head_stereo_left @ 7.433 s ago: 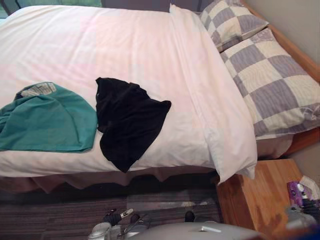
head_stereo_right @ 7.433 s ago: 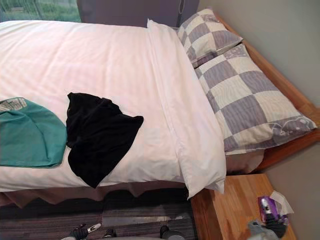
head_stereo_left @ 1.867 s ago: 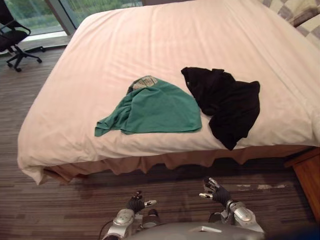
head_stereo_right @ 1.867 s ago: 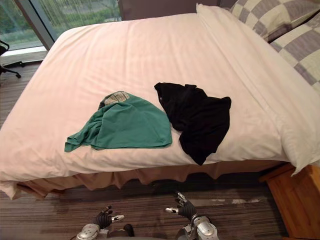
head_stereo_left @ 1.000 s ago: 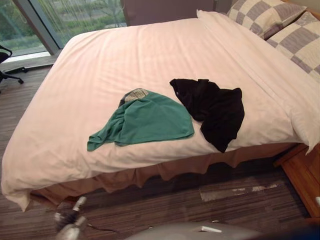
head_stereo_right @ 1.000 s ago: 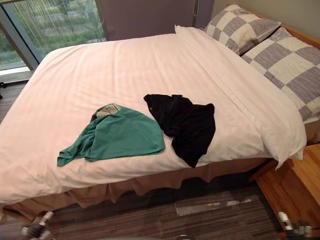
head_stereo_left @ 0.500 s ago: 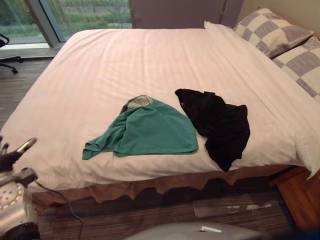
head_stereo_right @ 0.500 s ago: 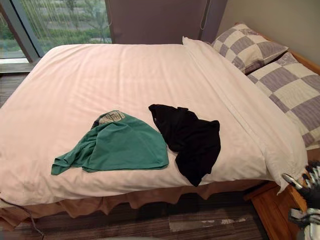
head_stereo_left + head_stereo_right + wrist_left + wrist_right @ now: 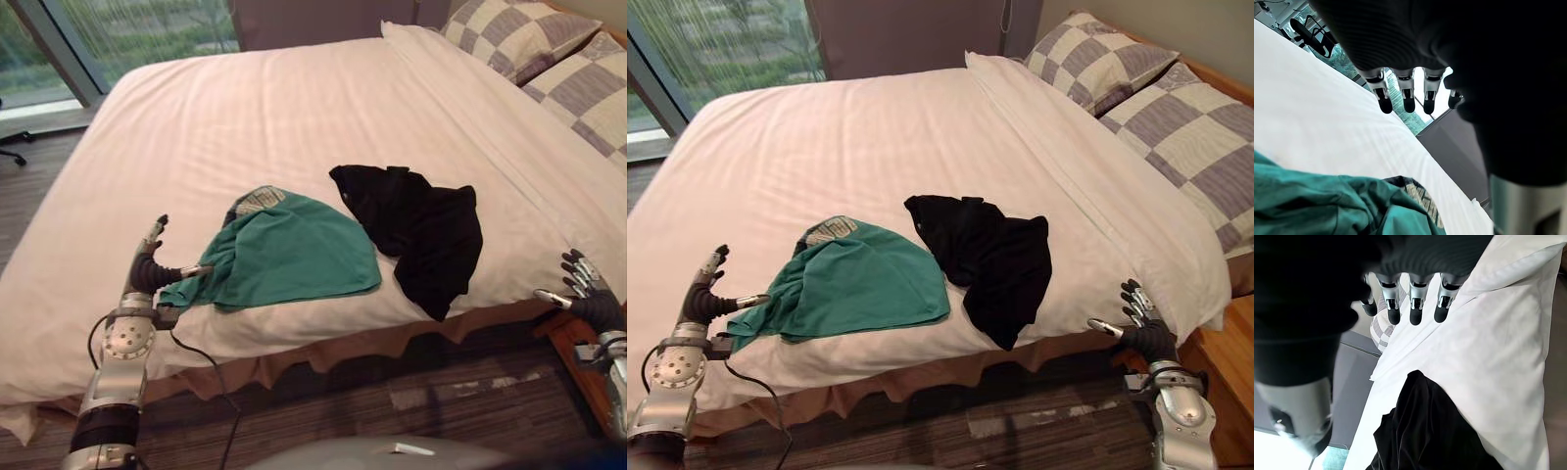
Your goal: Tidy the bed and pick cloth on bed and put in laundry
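Observation:
A green cloth (image 9: 294, 250) lies crumpled near the front edge of the white bed (image 9: 294, 108). A black cloth (image 9: 421, 220) lies just to its right, one end hanging over the edge. My left hand (image 9: 152, 269) is open and raised at the bed's front edge, its thumb almost at the green cloth's left corner. The left wrist view has its straight fingers (image 9: 1385, 98) above the green cloth (image 9: 1327, 205). My right hand (image 9: 1141, 328) is open beside the bed's front right corner, apart from the black cloth (image 9: 1425, 431). Neither hand holds anything.
Two checked pillows (image 9: 509, 34) lie at the head of the bed, at the far right. A wooden nightstand (image 9: 1229, 352) stands by the right hand. A window (image 9: 118, 29) runs along the far left. Striped carpet (image 9: 392, 401) lies in front of the bed.
Both arms have come up to the bed's edge, the left one reaching the green cloth's corner. The camera has shifted. The cloths lie as before.

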